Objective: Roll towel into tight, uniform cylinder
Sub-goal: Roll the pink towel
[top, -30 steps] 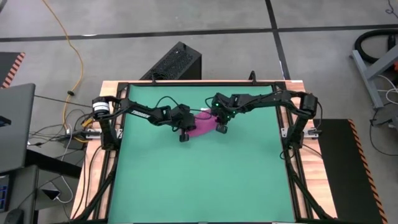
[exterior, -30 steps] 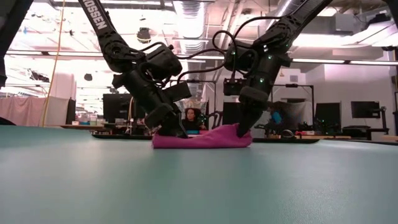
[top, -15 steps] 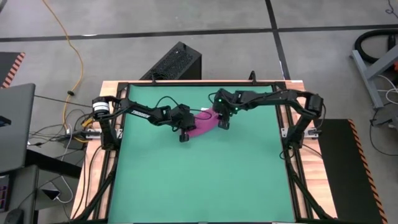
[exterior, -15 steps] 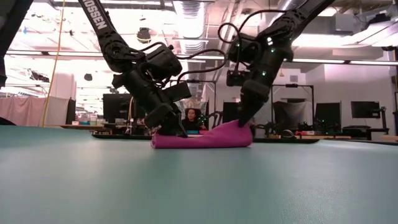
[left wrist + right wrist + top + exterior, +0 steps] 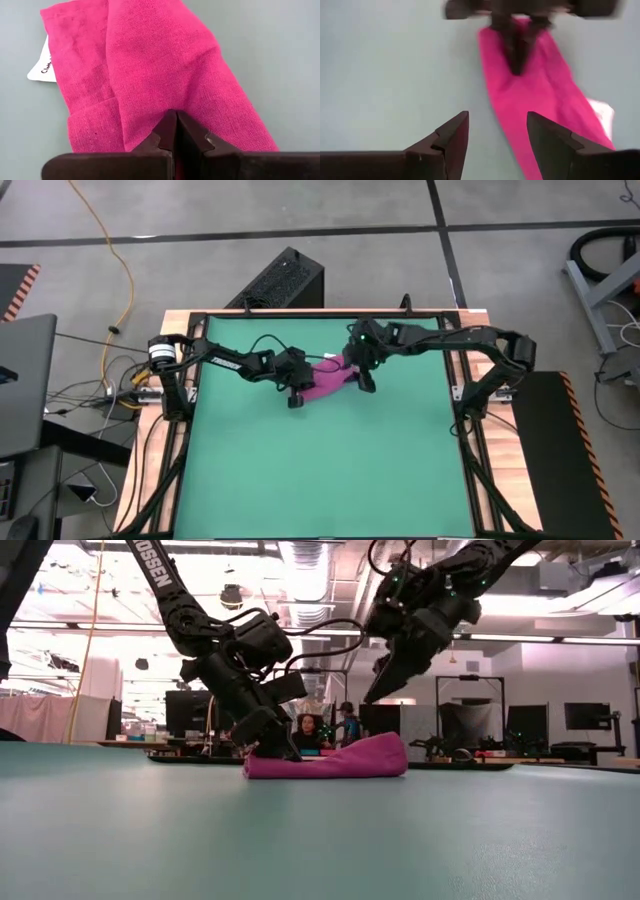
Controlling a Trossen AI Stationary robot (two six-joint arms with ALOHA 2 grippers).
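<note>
Towel [image 5: 327, 382] on mat [image 5: 320, 470]; left tool [image 5: 176, 131] closed, pressing it.

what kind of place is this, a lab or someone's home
Most likely a robotics lab or workshop: a green mat in a framed rig, monitors on desks behind, exposed ceiling ducts, and a concrete floor.

From above, you see a green mat [image 5: 320, 450] covering the desk [image 5: 500, 470], framed in black rails. Near the mat's twelve o'clock edge lies the pink towel [image 5: 326, 383], bunched into a short, slanted roll. Your left hand [image 5: 296, 393] reaches in from nine o'clock and rests on the roll's seven o'clock end. Your right hand [image 5: 366, 380] comes in from three o'clock and is rising above the roll's opposite end. A yellow cable [image 5: 112, 260] trails across the grey floor [image 5: 520, 270] toward eleven o'clock.
</note>
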